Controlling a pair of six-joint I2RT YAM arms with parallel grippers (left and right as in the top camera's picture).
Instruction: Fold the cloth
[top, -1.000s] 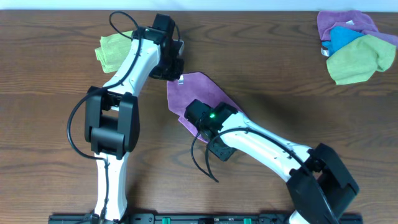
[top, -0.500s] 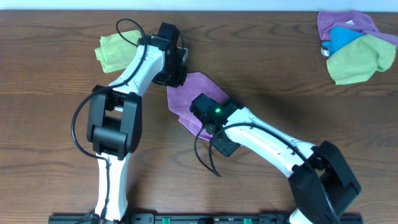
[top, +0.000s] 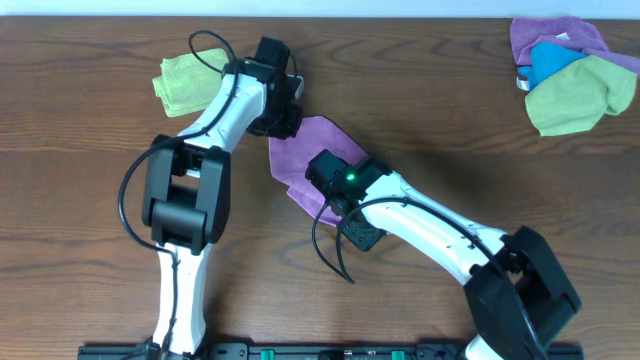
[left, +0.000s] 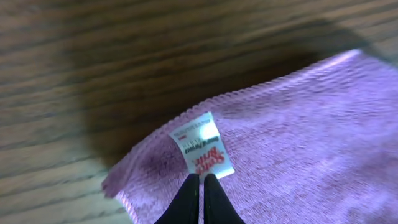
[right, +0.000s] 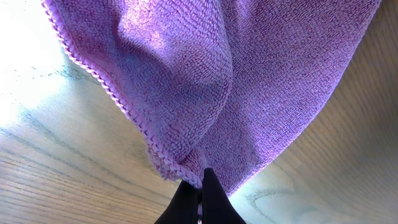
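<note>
The magenta-purple cloth lies on the wooden table between the two arms, partly folded over. My left gripper is at its far left corner. In the left wrist view the fingers are shut on the cloth just below its white tag. My right gripper is at the cloth's near edge. In the right wrist view the fingers are shut on the stitched hem, and the cloth bunches into a raised fold above them.
A lime-green cloth lies at the back left, beside the left arm. At the back right is a pile of a lavender cloth, a blue cloth and a green cloth.
My left gripper moved slightly right onto the cloth's corner and now covers the tag in the overhead view. My right wrist barely moved and stayed at the near edge.
</note>
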